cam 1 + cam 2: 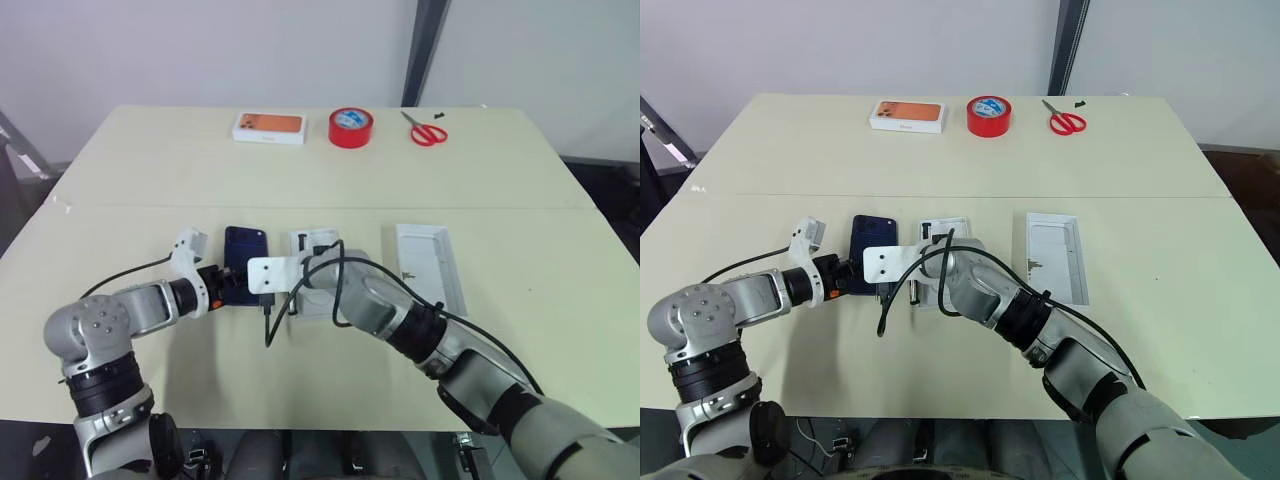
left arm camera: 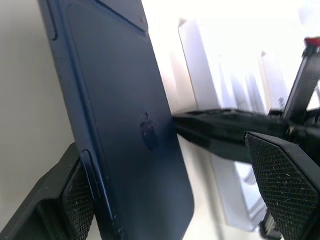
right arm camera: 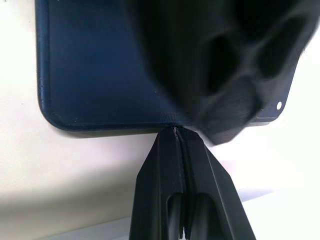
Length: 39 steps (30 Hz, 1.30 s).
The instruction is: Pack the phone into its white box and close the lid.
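The dark navy phone (image 1: pixel 244 252) lies back-up on the cream table (image 1: pixel 150 180), left of centre. My left gripper (image 2: pixel 165 160) is open and straddles the phone's near end; one pad (image 2: pixel 77 205) rests against its long edge, the other pad (image 2: pixel 285 185) stands off to the far side. My right gripper (image 3: pixel 175 131) is shut, its tip touching the phone's right edge beside the left fingers. The white box (image 1: pixel 943 232) sits just right of the phone, mostly hidden under my right forearm. The lid (image 1: pixel 430 265) lies open side up further right.
Along the table's far edge sit a white box with an orange top (image 1: pixel 268 127), a red tape roll (image 1: pixel 351 128) and red scissors (image 1: pixel 428 130). A black cable (image 1: pixel 268 325) loops from my right wrist over the table in front of the phone.
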Tool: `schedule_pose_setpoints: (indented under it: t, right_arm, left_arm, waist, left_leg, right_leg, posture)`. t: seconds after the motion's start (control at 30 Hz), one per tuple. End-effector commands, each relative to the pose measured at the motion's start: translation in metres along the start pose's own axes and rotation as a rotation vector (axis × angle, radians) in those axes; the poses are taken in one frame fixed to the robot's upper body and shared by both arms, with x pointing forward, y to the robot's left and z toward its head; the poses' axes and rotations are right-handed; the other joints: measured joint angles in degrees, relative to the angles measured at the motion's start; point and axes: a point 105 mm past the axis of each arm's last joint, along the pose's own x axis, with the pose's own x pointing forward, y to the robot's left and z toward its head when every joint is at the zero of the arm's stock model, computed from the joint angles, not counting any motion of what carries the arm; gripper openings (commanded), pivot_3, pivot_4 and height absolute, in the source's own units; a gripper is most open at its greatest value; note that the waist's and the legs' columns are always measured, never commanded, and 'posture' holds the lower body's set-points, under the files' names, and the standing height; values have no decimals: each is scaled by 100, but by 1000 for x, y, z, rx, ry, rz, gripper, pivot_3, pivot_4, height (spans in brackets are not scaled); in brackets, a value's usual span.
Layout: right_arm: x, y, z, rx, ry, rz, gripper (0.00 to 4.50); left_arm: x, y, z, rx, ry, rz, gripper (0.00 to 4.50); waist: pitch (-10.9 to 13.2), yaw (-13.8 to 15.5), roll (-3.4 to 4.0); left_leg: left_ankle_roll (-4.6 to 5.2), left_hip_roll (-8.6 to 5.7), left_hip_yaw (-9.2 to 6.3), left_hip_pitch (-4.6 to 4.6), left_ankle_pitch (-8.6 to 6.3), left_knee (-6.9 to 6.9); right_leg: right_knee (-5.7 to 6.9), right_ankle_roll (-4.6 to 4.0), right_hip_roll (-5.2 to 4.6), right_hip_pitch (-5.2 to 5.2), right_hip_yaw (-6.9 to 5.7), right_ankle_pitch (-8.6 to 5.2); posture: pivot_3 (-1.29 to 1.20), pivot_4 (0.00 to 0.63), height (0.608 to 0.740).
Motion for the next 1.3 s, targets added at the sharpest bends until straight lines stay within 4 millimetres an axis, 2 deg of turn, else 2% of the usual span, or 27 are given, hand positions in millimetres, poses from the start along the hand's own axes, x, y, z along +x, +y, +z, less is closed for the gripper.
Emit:
schedule_pose_setpoints:
  t: [0.03, 0.1, 0.17, 0.23, 0.37, 0.63, 0.77, 0.87, 1.0, 1.07, 1.2, 1.3]
  right_arm:
    - [-4, -5, 16, -15, -62, -19, 43]
    - [-4, -5, 16, -14, -63, -20, 43]
    - [-4, -5, 16, -14, -64, -21, 0]
    - [-4, -5, 16, -15, -65, -22, 0]
    - [-6, -6, 17, -16, -68, -24, 0]
    - [-13, -8, 19, -19, -84, -29, 0]
    - [-19, -13, 24, -19, -103, -43, 0]
    - [-30, -19, 30, 14, -146, -54, 0]
    - [-59, -19, 40, 97, -300, -21, 0]
    - [-78, -19, 37, 138, -361, 0, 0]
    - [-113, -27, 15, 239, -420, -2, 0]
    - [-128, -31, -5, 294, -418, -12, 0]
  left_arm:
    - [-1, 10, 3, -82, -24, 18, 4500]
    - [-2, 12, 5, -98, -38, 22, 4500]
    - [-3, 12, 9, -124, -65, 9, 3951]
    - [-5, 12, 11, -145, -87, -3, 3189]
    - [-5, 12, 13, -163, -106, -8, 1206]
    - [-7, 14, 16, -247, -170, -26, 1206]
    - [-8, 13, 16, -258, -180, -33, 84]
    - [-12, 8, 21, -256, -219, -65, 84]
    - [-19, -11, 32, -247, -310, -162, 84]
    - [-16, -24, 30, -235, -320, -207, 84]
    - [-1, -55, 17, -215, -293, -281, 84]
    - [14, -68, 0, -226, -231, -284, 84]
  waist:
    - [0, -7, 0]
    - [0, -11, 0]
    - [0, -19, 0]
    - [1, -29, -2]
    - [3, -29, -5]
    - [3, -29, -6]
    - [2, -21, -7]
    - [3, -25, -7]
    - [5, -2, -12]
    - [6, 19, -13]
    - [9, 48, -19]
    - [9, 19, -20]
  left_leg:
    - [0, 0, 0, 0, 0, 0]
    - [-1, 1, 0, 0, 1, 0]
    - [-2, 0, -1, 0, 1, 0]
    - [-3, 1, -2, 0, 2, -1]
    - [-6, 2, -3, -2, 3, -2]
    - [-7, 2, -4, -3, 3, -3]
    - [-8, 2, -4, -3, 3, -3]
    - [-9, 2, -4, -3, 3, -3]
    - [-9, 2, -6, -6, 3, -3]
    - [-8, 2, -6, -8, 2, -3]
    - [-5, -1, -9, -10, -1, -2]
    - [-1, 0, -11, -9, -3, -4]
  right_leg:
    - [0, 0, 0, 0, 0, 0]
    - [0, 0, 1, 0, 0, 0]
    - [0, 0, 1, 0, 0, 0]
    - [1, 0, 2, -2, 0, 0]
    - [1, 0, 2, -4, 0, 0]
    - [0, 0, 2, -5, 0, 0]
    - [1, 0, 2, -6, 0, 0]
    - [0, 0, 2, -6, 0, 0]
    - [-2, 0, 1, -7, -2, 0]
    - [-7, 1, 0, -6, -2, 0]
    - [-21, 2, -6, 4, -7, 1]
    - [-22, 2, -3, 6, -8, 1]
  posture:
    - [0, 150, 733]
    - [0, 150, 733]
    - [0, 150, 733]
    - [0, 150, 733]
    - [0, 150, 733]
    - [0, 150, 733]
    - [0, 150, 733]
    - [0, 150, 733]
    - [0, 150, 733]
    - [0, 150, 733]
    - [0, 150, 733]
    - [0, 150, 733]
